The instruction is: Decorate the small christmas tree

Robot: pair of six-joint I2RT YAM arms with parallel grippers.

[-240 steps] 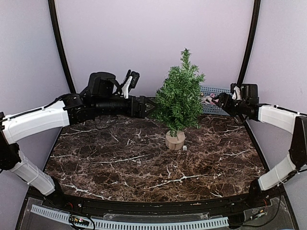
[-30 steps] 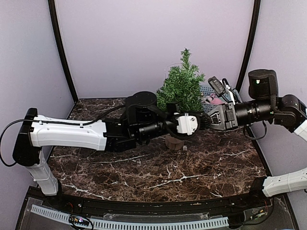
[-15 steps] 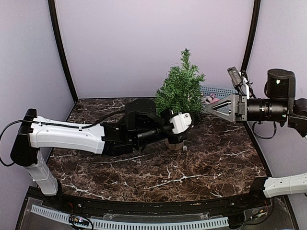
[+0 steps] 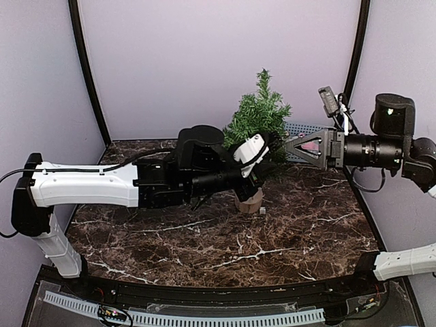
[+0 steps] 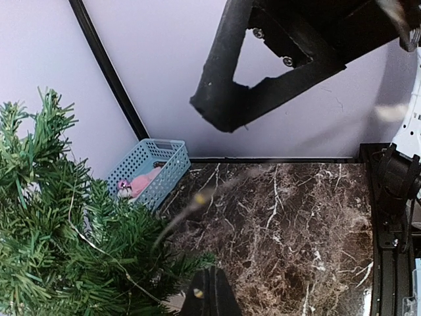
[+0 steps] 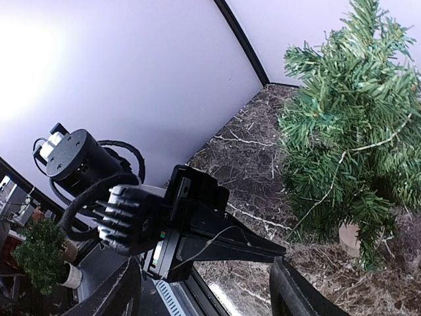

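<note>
The small christmas tree (image 4: 259, 119) stands on its wooden disc base (image 4: 249, 201) at the back middle of the marble table; it also shows as the tree (image 5: 59, 250) and the tree (image 6: 355, 125). A thin wire string (image 6: 342, 178) with tiny yellow beads hangs across its branches. My left gripper (image 4: 270, 151) is shut beside the tree's lower right branches. In the left wrist view the left gripper (image 5: 207, 280) pinches that wire (image 5: 172, 220). My right gripper (image 4: 286, 151) stands open just right of it, nothing between its fingers (image 6: 128, 289).
A blue perforated basket (image 5: 148, 172) holding a pink ornament (image 5: 141, 183) sits at the back right by the wall, seen also as the basket (image 4: 304, 129). A small white bit (image 4: 262, 211) lies next to the tree base. Black frame posts stand at both back corners.
My right gripper has partly closed and drawn back from the left gripper, up and to the right. My left wrist has moved and turned, its gripper closing on the wire.
</note>
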